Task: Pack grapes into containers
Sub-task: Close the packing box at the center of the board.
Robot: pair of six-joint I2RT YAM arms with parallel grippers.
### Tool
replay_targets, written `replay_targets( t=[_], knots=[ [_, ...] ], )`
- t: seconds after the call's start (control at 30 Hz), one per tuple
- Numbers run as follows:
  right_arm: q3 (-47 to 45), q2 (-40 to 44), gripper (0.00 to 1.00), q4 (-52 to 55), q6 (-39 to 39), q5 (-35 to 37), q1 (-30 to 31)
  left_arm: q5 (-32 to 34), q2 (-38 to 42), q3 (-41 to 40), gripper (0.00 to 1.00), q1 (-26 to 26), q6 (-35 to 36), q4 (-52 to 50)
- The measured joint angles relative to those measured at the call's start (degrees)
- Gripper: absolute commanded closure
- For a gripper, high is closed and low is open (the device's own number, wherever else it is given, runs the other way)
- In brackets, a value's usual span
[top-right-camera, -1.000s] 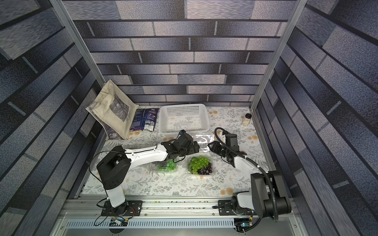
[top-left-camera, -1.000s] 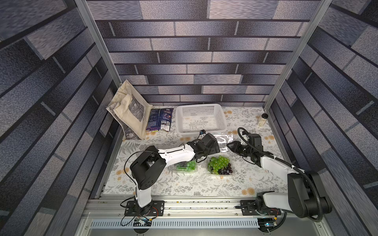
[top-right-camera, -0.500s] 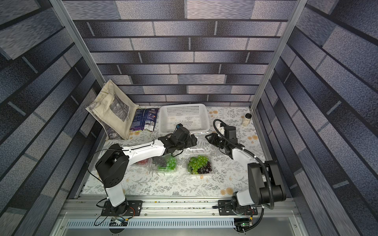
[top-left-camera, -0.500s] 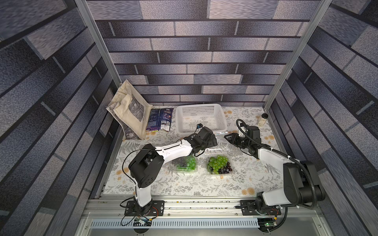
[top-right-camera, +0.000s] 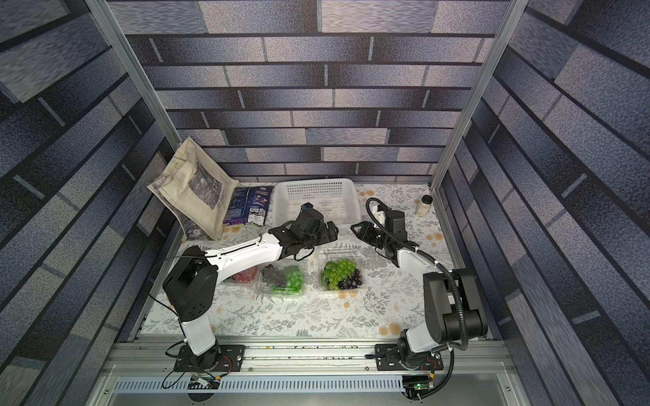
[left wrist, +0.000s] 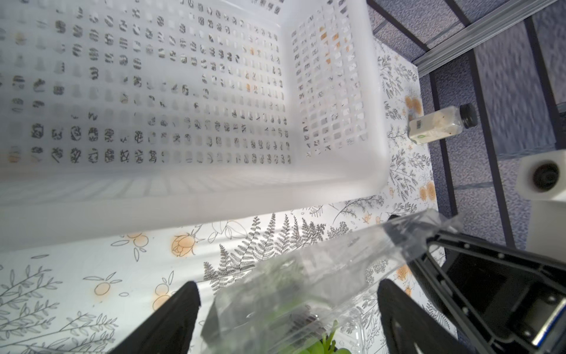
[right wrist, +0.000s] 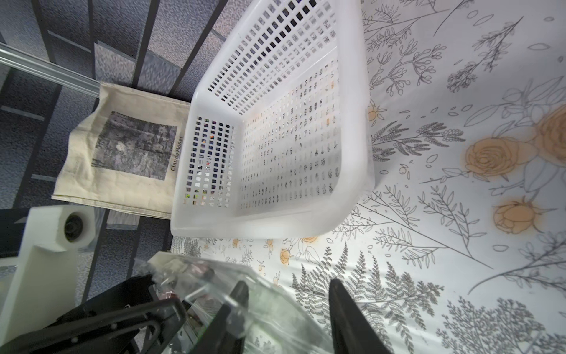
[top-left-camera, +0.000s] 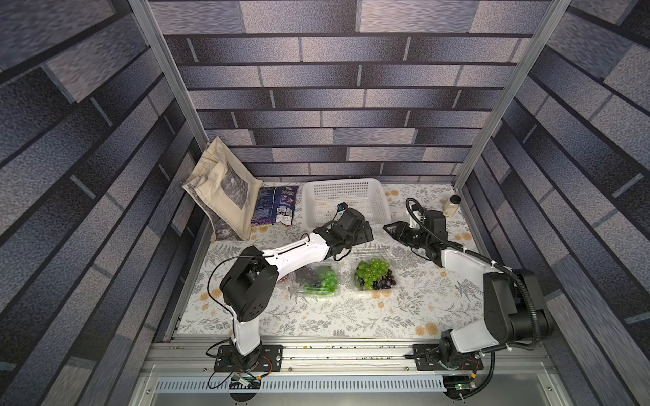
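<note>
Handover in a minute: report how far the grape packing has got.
Done: white basket empty; red-grape clamshell and dark-and-green clamshell loaded. In hand: open left end effector and right end effector at the open lid of the green-and-purple clamshell. Left: shutting that lid.

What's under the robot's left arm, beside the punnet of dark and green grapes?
A clear container holding red grapes peeks out beneath the left arm. The arm covers most of it, so its lid and remaining contents cannot be seen.
</note>
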State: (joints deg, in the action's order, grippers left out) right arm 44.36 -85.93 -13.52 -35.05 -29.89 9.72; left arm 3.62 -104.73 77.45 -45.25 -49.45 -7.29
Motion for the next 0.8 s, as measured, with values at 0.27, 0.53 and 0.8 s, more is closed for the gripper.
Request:
replay_targets(
  t=[0.27, 0.53, 0.8],
  knots=[
    [0.83, -0.44, 0.42, -2.19, 0.11, -4.37, 0.0, -0.26, 0.0, 0.7, 0.05, 1.4, 1.51, -0.2],
    [1.05, -0.87, 0.37, -4.04, -0.28, -7.41, 0.0, -0.48, 0.35, 0.66, 0.03, 1.66, 1.77, -0.7],
    [1.88, -0.92, 0.34, -4.07, -0.2, -8.04, 0.0, -2.16, 1.73, 0.44, 0.0, 1.97, 3.08, -0.39]
  ],
)
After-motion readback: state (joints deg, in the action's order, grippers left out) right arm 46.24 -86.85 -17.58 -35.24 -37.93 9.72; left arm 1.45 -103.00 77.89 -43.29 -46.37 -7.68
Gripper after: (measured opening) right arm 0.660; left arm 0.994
